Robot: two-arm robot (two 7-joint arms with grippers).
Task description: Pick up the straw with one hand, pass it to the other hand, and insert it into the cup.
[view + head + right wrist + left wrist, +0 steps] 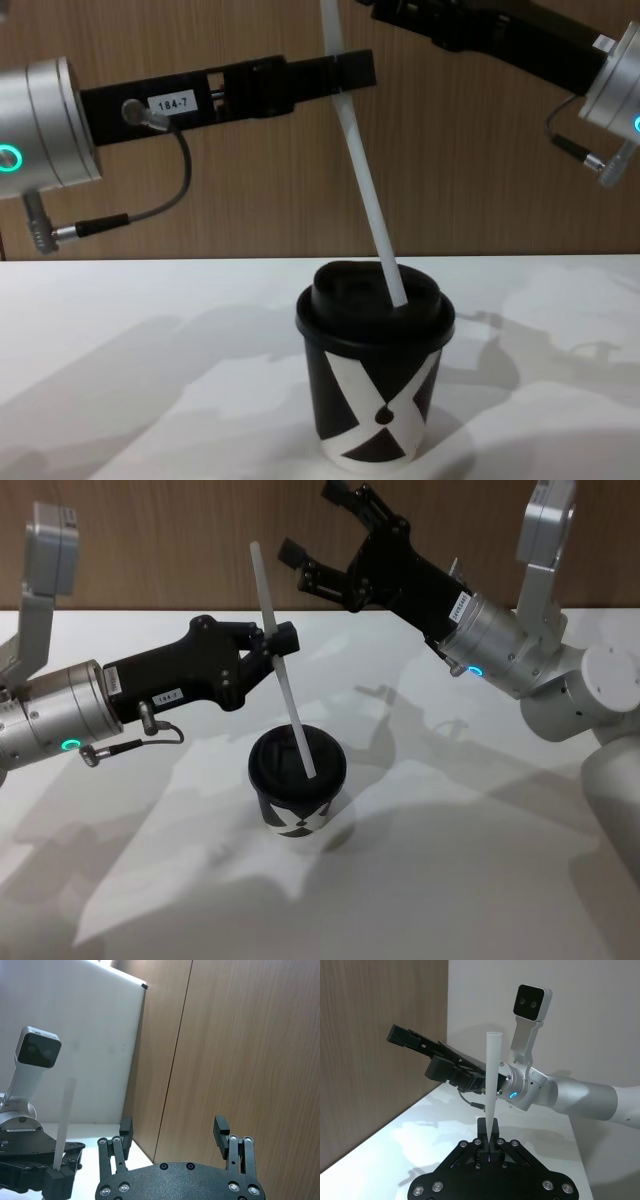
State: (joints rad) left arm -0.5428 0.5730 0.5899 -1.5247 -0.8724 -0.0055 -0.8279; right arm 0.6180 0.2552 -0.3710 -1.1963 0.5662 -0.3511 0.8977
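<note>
We log the straw (281,675): long, thin, white, straight, tilted, its lower end over the lid of the cup (297,783) on the white table (480,880). The left gripper (283,640) pinches it mid-length. The right gripper (325,525) hangs apart, spread wide, holding nothing.

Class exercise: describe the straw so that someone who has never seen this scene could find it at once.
Start at the white table and find the black cup with the white X mark. Above its lid, the left gripper, labelled 184-7, is shut on the straw. It is the scene's one long, thin white stick, tilted, its lower tip at the lid.
</note>
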